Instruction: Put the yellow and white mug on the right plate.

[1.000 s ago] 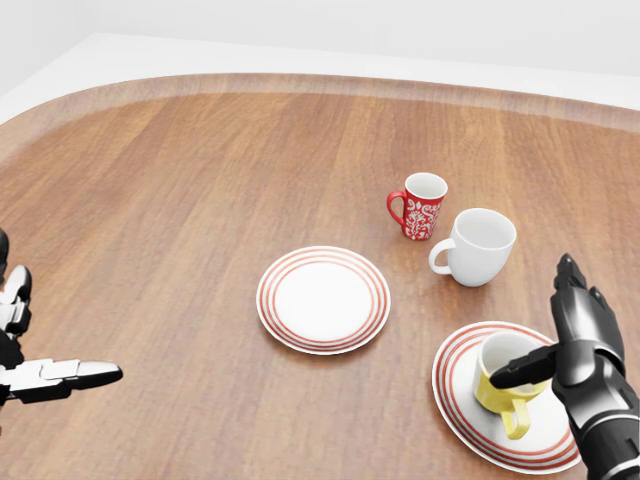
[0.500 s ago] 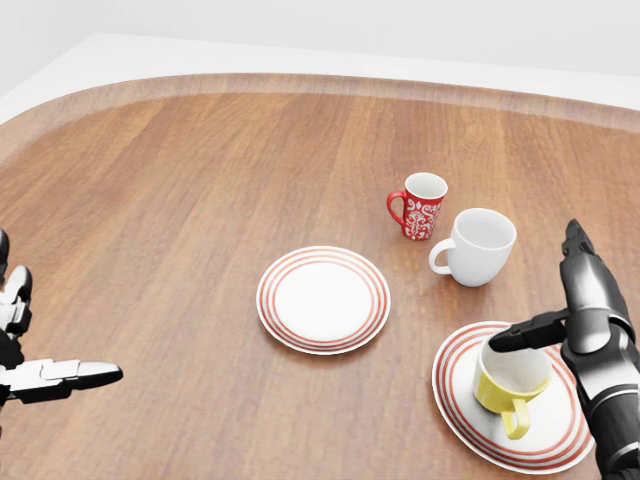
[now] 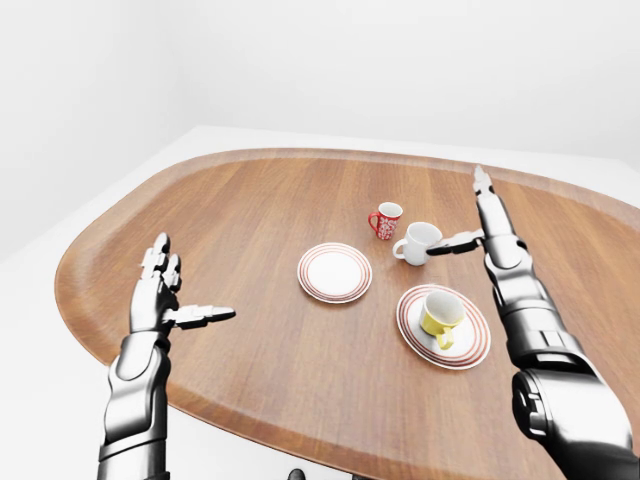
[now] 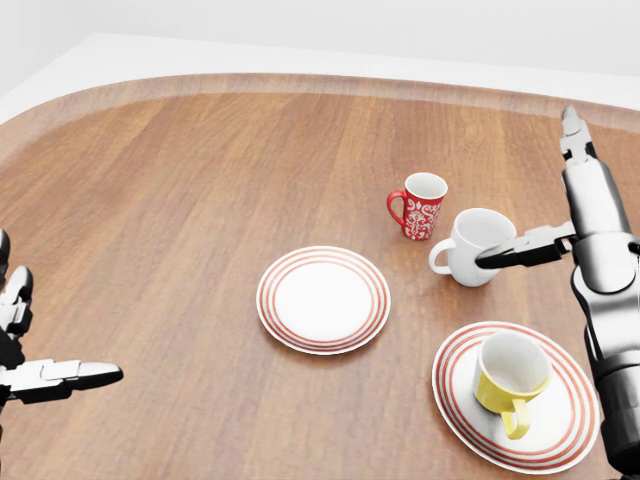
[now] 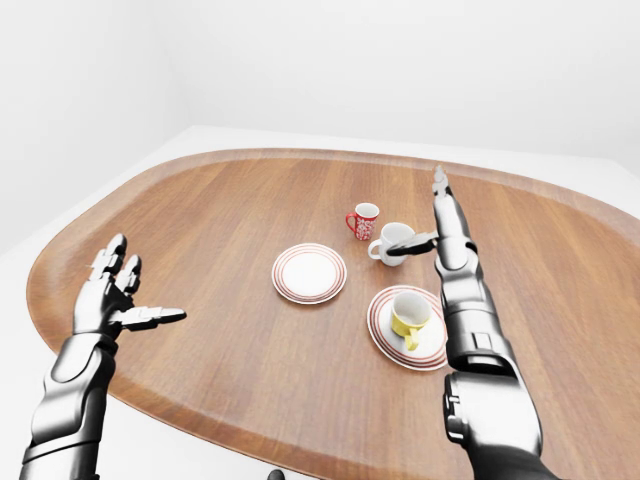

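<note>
On the right plate (image 4: 560,440), at the lower right of the head view, the yellow and white mug (image 4: 508,378) stands upright, its handle turned toward the bottom edge and its white inside showing. Red rings run around the plate's rim. Nothing grips the mug: the right hand (image 4: 585,225) is raised well above it in the picture, fingers (image 4: 572,135) stretched straight toward the top edge and the thumb stuck out sideways, its tip over the plain white mug (image 4: 476,246). Whether the thumb touches that mug cannot be told. Just beside the white mug, up and to the left, stands a red patterned mug (image 4: 419,205). A second red-ringed plate (image 4: 323,299) lies bare near the middle of the wooden table (image 4: 200,200), well apart from the first.

The head view cuts the right arm at the frame's edge and shows the left hand (image 4: 30,370) only as a few fingers at the lower left. The left-eye view takes in both hands whole: the right forearm rises steeply from the lower right corner, while the left hand (image 3: 160,295) hovers over the table's left part, palm open, fingers spread upward, thumb pointing toward the plates, holding nothing. The eye views also show the table's rounded outline against a white floor (image 3: 60,420) and walls.
</note>
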Motion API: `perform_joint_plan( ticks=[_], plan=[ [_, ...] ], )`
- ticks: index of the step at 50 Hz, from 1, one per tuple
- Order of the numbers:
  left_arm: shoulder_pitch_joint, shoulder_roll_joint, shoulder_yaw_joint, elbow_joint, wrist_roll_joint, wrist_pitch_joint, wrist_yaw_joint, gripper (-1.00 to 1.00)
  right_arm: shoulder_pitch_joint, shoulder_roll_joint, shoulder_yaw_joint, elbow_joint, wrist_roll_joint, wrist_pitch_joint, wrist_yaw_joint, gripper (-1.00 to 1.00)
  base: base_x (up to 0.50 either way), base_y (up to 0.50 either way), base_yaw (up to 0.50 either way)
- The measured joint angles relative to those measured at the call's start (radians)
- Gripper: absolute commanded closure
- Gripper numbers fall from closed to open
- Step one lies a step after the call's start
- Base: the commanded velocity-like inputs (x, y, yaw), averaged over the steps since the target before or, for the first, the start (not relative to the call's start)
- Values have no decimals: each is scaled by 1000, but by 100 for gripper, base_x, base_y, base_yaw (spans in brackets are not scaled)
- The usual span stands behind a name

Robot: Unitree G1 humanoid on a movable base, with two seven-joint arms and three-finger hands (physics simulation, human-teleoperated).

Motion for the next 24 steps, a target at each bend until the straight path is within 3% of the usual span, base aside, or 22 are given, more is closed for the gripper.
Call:
perform_joint_plan(
  ticks=[9,15,24],
  plan=[
    [2,0,1,-5,0,0,-1,-100,49,17,-27,-317,25,78,83,-100,0,0,0],
    [2,-1,2,-8,-1,0,-1,-100,71,28,-42,-513,43,163,135,-100,0,0,0],
    [2,-1,2,-10,0,0,-1,-100,87,36,-58,-779,65,169,206,-100,0,0,0]
  ],
)
